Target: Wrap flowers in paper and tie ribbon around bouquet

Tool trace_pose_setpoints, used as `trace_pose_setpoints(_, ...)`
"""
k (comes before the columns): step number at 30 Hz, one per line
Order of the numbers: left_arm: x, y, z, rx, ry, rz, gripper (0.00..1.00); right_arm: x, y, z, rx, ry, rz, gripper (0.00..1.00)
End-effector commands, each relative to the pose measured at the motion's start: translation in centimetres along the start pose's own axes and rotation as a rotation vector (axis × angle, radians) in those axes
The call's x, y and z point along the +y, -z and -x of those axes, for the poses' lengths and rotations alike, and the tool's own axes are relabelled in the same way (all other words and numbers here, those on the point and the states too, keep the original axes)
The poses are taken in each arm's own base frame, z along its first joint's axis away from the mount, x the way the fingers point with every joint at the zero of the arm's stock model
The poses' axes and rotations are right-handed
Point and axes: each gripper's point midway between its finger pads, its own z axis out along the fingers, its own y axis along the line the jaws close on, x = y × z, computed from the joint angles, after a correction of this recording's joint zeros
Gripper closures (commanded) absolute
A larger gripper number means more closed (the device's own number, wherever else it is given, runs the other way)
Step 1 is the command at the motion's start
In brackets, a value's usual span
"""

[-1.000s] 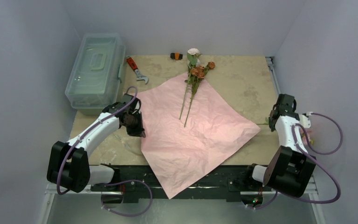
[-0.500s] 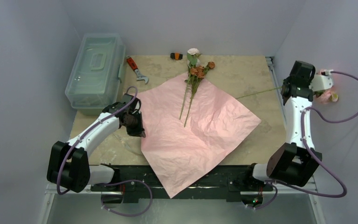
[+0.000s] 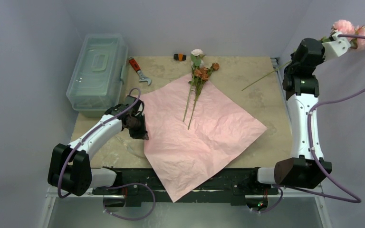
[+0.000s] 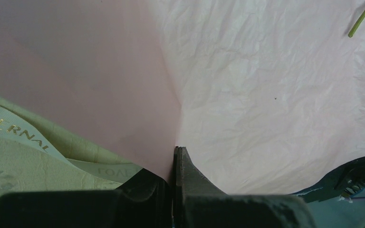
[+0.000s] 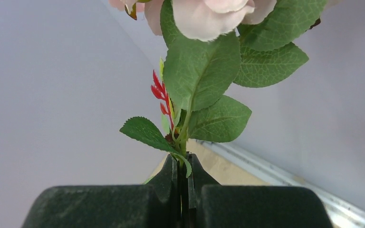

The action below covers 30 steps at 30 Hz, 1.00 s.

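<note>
The flowers (image 3: 197, 78) lie across the far part of the pink paper (image 3: 209, 137), which is spread on the counter (image 3: 252, 76) with its near corner overhanging. The left tool (image 4: 175, 159) is clamped on the paper's left edge. The right tool (image 5: 183, 164), raised at the far right, grips a pink flower (image 3: 344, 26) by its stem.

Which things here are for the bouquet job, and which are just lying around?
For the job: paper, flowers lying on it, pink flower held aloft, ribbon.
Lying about: clear plastic box, wrench, small black-and-orange item.
</note>
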Motion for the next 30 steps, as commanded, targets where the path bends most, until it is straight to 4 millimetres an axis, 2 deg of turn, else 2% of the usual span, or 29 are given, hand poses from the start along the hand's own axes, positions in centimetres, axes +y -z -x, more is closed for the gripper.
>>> trace_pose_setpoints(1,-0.3,0.1,0.4,-0.025,-0.014,-0.011,1.00,1.9,2.3,9.0,-0.230,0.040,0.058,1.00)
trace_pose_setpoints(3,-0.3,0.0,0.3,-0.023,-0.012,-0.009,1.00,3.5,3.0,10.4,-0.250,0.083,0.142,1.00)
trace_pose_setpoints(5,-0.3,0.0,0.3,-0.021,-0.011,-0.008,1.00,5.9,3.8,10.6,-0.237,0.138,0.272,1.00)
trace_pose_setpoints(7,-0.3,0.0,0.3,-0.021,-0.013,-0.008,1.00,8.4,4.6,9.9,-0.186,0.190,0.407,1.00)
trace_pose_setpoints(9,-0.3,0.0,0.3,-0.021,-0.013,-0.006,1.00,10.7,5.7,8.2,-0.118,0.220,0.518,1.00)
trace_pose_setpoints(12,-0.3,0.0,0.2,-0.021,-0.012,-0.001,1.00,13.5,8.0,4.1,0.024,0.268,0.629,1.00)
trace_pose_setpoints(13,-0.3,0.0,0.2,-0.022,-0.012,0.000,1.00,15.0,9.4,2.2,0.072,0.290,0.683,1.00)
trace_pose_setpoints(18,-0.4,0.1,0.2,-0.027,-0.016,0.001,1.00,19.0,13.2,-6.0,0.304,0.413,0.821,1.00)
trace_pose_setpoints(22,-0.4,0.0,0.1,-0.025,-0.020,0.004,1.00,21.0,16.0,-12.9,0.481,0.459,0.885,1.00)
trace_pose_setpoints(26,-0.5,0.1,0.0,-0.023,-0.024,0.005,1.00,22.9,18.6,-18.9,0.610,0.486,0.948,1.00)
trace_pose_setpoints(30,-0.6,0.1,-0.1,-0.024,-0.031,0.007,1.00,23.8,20.5,-25.2,0.773,0.477,0.942,1.00)
